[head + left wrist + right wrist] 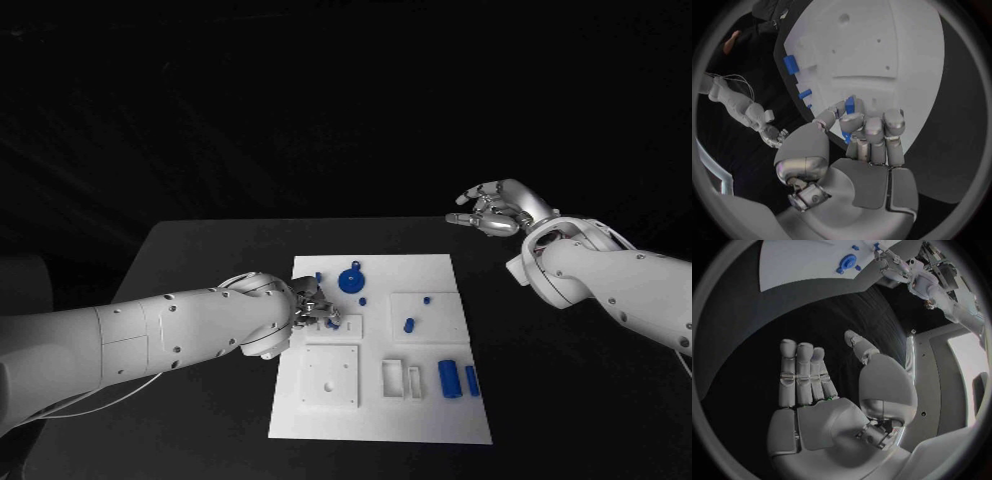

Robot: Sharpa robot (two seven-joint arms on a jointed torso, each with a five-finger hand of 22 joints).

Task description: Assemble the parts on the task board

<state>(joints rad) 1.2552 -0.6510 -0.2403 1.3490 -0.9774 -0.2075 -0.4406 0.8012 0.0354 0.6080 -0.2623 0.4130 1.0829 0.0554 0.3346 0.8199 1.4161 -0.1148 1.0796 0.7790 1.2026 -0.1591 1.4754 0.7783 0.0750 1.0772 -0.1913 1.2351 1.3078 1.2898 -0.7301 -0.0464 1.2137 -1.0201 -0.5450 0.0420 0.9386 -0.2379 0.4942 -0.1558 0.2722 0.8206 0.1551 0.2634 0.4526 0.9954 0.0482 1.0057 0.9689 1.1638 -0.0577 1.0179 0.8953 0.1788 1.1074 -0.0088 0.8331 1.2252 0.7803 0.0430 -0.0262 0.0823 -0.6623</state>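
Black table bears the task board [378, 425]; left hand [309, 305] pinches a blue part [849, 105], right hand [495, 210] spread, empty.

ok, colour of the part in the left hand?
Blue part, pinched in the left hand; left wrist view shows it best.

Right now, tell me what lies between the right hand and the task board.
Head view: nothing but bare black table between the right hand, raised past the far right corner, and the task board.
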